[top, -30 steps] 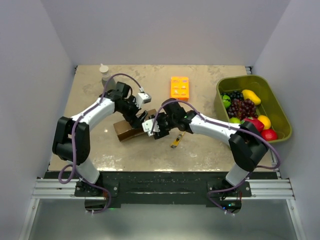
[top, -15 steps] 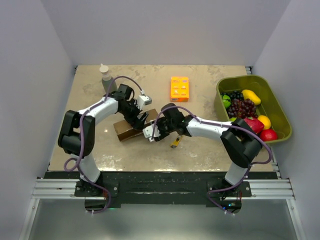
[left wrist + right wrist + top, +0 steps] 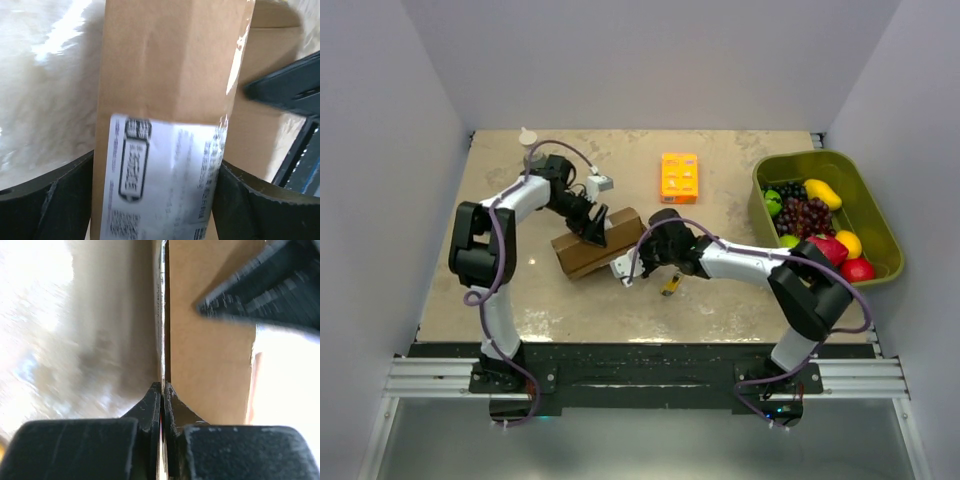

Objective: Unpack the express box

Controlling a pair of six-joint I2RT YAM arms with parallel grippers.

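Observation:
The express box [image 3: 610, 243], a brown carton with a white label [image 3: 165, 180], lies slanted at the table's middle left. My left gripper [image 3: 592, 226] straddles it across its width. In the left wrist view both black fingers [image 3: 55, 200] press the carton's long sides, with the label between them. My right gripper [image 3: 636, 264] is at the box's near right end. Its fingertips [image 3: 156, 392] are pinched together right at a thin edge of the carton [image 3: 210, 350]. Whether anything thin is caught between them does not show.
A bright orange flat box [image 3: 680, 176] lies behind the middle. A green bin [image 3: 873, 203] of fruit stands at the right. A pale bottle [image 3: 529, 146] is at the back left. A small yellow and black tool [image 3: 672, 285] lies just right of the right gripper.
The right gripper has gone from open to shut at the box's end. The left gripper has closed in a little on the carton, and the box has shifted and turned under it.

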